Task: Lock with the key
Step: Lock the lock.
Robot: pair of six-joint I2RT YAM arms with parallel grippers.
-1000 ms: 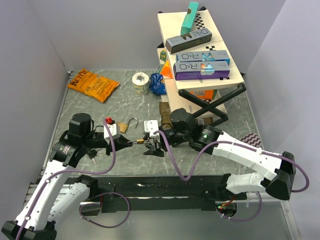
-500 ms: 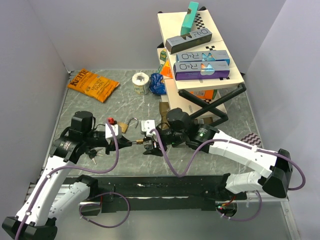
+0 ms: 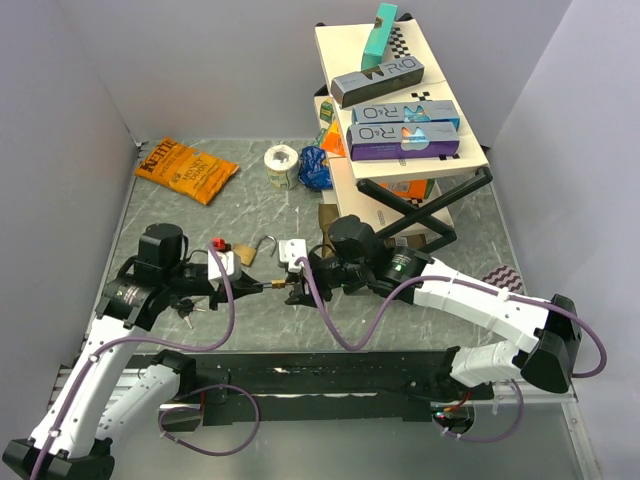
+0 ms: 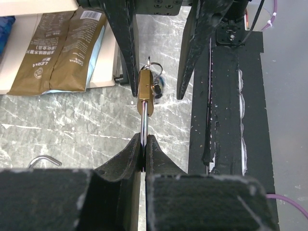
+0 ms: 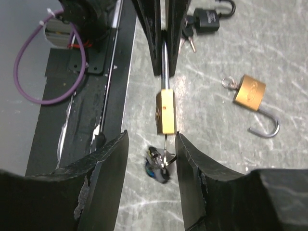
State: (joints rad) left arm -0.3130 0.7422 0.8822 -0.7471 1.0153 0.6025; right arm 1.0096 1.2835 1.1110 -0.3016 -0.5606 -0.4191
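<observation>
While left fingers pinch padlock shackle, right fingers spread astride key (spare brass padlock nearby).

I am looking over an orange chip bag lying flat at the far left of the table, with a tape roll and a crumpled blue bag sitting just beside each other further right. Boxes are sitting piled over a black frame at the far right, with a brown pouch lying at their foot. A spare brass lock is lying open, and a black one is resting well apart from it.
</observation>
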